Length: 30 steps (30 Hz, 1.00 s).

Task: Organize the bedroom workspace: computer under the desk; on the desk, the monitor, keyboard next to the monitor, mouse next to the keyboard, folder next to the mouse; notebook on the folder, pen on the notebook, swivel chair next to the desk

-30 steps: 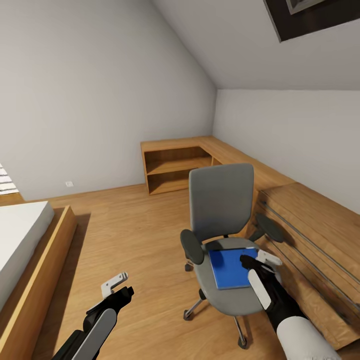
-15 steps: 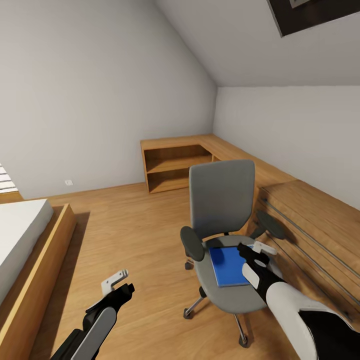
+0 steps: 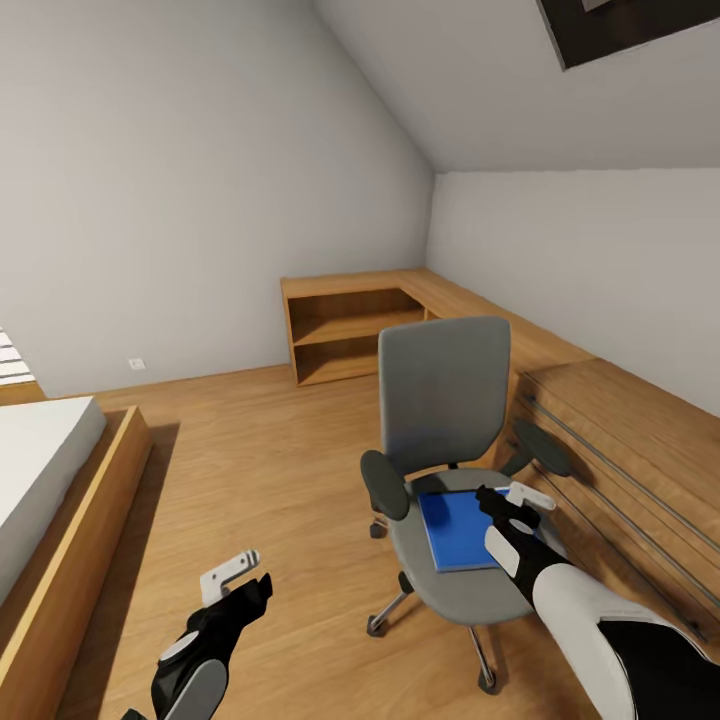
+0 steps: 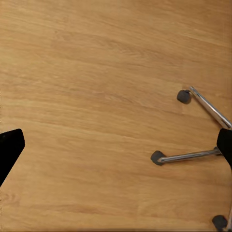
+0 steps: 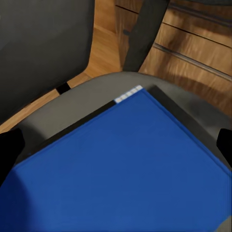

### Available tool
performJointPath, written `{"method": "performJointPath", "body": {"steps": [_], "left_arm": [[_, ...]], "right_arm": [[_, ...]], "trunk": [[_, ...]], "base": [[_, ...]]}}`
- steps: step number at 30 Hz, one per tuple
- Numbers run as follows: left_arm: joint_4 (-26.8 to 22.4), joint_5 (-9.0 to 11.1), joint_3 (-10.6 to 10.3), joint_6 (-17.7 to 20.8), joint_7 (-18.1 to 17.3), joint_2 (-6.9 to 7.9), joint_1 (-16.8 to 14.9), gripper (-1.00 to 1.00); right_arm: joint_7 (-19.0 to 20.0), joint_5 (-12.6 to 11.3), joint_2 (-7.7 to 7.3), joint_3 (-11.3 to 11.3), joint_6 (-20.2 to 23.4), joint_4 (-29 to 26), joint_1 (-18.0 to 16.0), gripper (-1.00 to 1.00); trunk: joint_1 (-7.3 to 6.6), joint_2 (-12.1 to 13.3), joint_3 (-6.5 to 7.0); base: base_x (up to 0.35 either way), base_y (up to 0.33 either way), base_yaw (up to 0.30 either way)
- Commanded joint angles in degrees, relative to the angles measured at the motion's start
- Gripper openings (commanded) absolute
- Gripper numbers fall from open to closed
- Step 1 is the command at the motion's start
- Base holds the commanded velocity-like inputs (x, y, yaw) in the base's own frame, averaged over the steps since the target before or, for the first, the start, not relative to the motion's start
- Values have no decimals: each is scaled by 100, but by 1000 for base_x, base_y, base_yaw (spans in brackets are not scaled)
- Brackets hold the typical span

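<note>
1. The head view looks from high up, forward and down, over both arms into the bedroom corner. It takes in the swivel chair (image 3: pixel 445 470), the low wooden shelving (image 3: pixel 350 335) at the back wall and the floor (image 3: pixel 270 470).
2. The left wrist view looks almost straight down on the floor (image 4: pixel 96 96), from near. At its edge are the metal legs and castors of the swivel chair (image 4: pixel 193 145); this base it shares with the head view.
3. The right wrist view looks from very near down on the folder (image 5: pixel 125 169) that lies on the chair seat. The head view shows the same folder (image 3: pixel 455 530) from much farther.
</note>
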Motion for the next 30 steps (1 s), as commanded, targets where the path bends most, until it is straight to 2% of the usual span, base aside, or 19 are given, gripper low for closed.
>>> {"method": "performJointPath", "body": {"steps": [1,7,11,19,30], "left_arm": [[-6,25,-14,18,43,6,-5,100],[2,23,-30,18,49,7,-3,100],[8,25,-29,23,48,7,-2,100],[35,30,-32,26,53,7,-2,100],[65,25,-35,26,40,1,-2,100]], "right_arm": [[-2,-21,1,-13,-21,6,-4,100],[-10,-45,-33,-33,319,35,-4,100],[-8,-59,-128,-44,594,34,-4,100],[-8,-63,-158,-47,672,35,-4,100],[-16,-83,-360,-62,847,42,-4,100]], "trunk": [[0,-3,-5],[0,-3,-5],[0,-3,-5],[0,-3,-5],[0,-3,-5]], "base": [[0,0,0],[148,0,0],[207,0,0],[172,0,0],[105,-12,0]]}}
